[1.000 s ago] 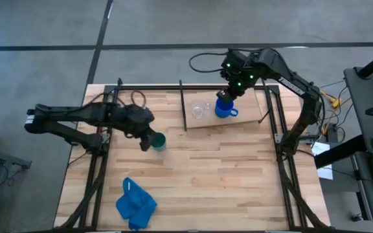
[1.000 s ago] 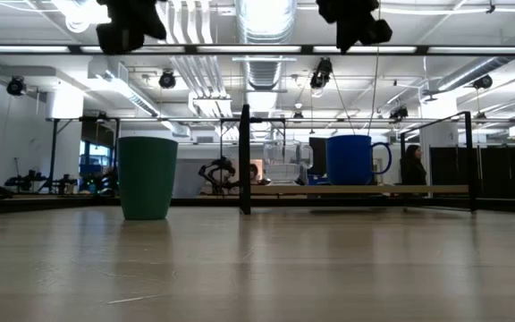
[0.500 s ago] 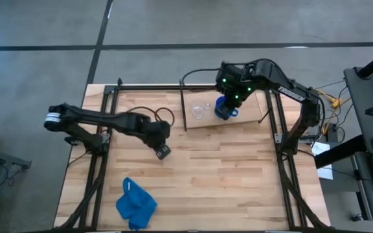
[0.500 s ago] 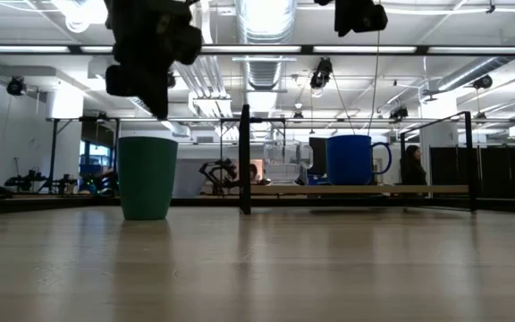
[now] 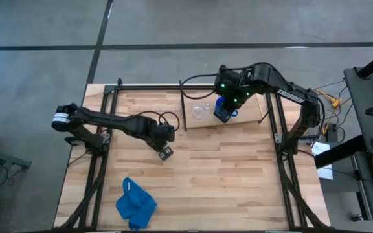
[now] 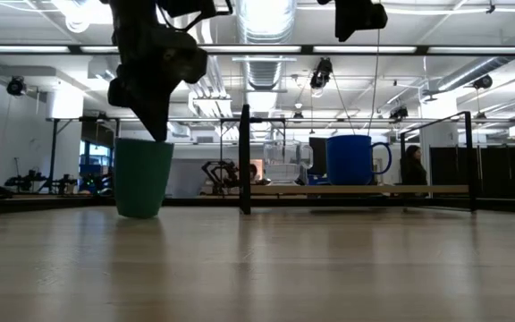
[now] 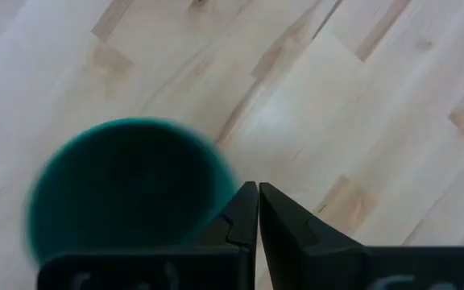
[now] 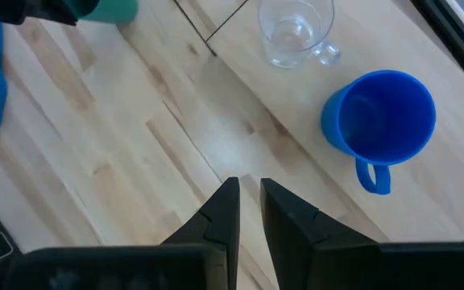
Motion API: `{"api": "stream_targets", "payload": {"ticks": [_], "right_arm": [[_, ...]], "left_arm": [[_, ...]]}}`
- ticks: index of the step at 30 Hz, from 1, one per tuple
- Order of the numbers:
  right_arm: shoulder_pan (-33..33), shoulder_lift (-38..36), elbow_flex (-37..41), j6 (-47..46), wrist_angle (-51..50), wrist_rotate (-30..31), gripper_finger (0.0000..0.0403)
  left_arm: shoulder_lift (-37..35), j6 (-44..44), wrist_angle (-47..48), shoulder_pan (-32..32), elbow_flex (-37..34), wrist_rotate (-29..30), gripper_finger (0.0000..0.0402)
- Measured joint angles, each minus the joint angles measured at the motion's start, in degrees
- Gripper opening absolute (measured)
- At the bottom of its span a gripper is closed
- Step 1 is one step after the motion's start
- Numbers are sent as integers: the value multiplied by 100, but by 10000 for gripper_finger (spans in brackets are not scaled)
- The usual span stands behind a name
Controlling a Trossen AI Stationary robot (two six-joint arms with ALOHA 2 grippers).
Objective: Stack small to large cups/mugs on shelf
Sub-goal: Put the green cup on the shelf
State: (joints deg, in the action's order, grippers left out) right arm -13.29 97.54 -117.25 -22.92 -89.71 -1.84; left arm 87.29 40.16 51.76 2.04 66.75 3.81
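The dark green cup (image 6: 141, 179) stands on the tabletop, slightly tipped, and shows blurred in the left wrist view (image 7: 127, 189). My left gripper (image 5: 165, 153) is shut and hides the cup from above. My right gripper (image 8: 250, 197) hovers above the shelf (image 5: 248, 118), open by only a narrow gap and touching nothing. Below it the bright blue mug (image 8: 379, 113) stands upright on the shelf board. The clear glass cup (image 8: 295, 32) stands beside the mug on the same board. My left gripper (image 6: 155, 125) comes from above, pointing down. Its shut fingers (image 7: 244, 211) meet the green cup at the rim (image 7: 216, 181), on the outside of the wall. The cup's base stays on the table and the cup leans a little.
A crumpled blue cloth (image 5: 135, 204) lies near the table's near left corner. Black metal rods (image 5: 184, 107) frame the shelf and the table sides. Bare planks (image 5: 238, 175) stretch between the green cup and the shelf. Cables run off the table's right edge.
My left gripper came down onto the green cup's rim. The cup shifted a little toward the table's left and leans now. My right gripper drifted slightly toward the near edge above the blue mug.
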Motion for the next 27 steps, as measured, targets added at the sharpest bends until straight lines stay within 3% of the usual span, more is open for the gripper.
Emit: {"api": "stream_targets", "payload": {"ticks": [11, 21, 27], "right_arm": [[6, 0, 0, 0, 22, 1, 47], [6, 2, 2, 0, 29, 1, 47], [6, 2, 2, 0, 24, 1, 47]], "left_arm": [[-58, -25, -16, -2, 40, 40, 0], [-225, -789, -14, -32, 164, 31, 2], [-191, -750, -12, -158, 44, -50, 44]]}}
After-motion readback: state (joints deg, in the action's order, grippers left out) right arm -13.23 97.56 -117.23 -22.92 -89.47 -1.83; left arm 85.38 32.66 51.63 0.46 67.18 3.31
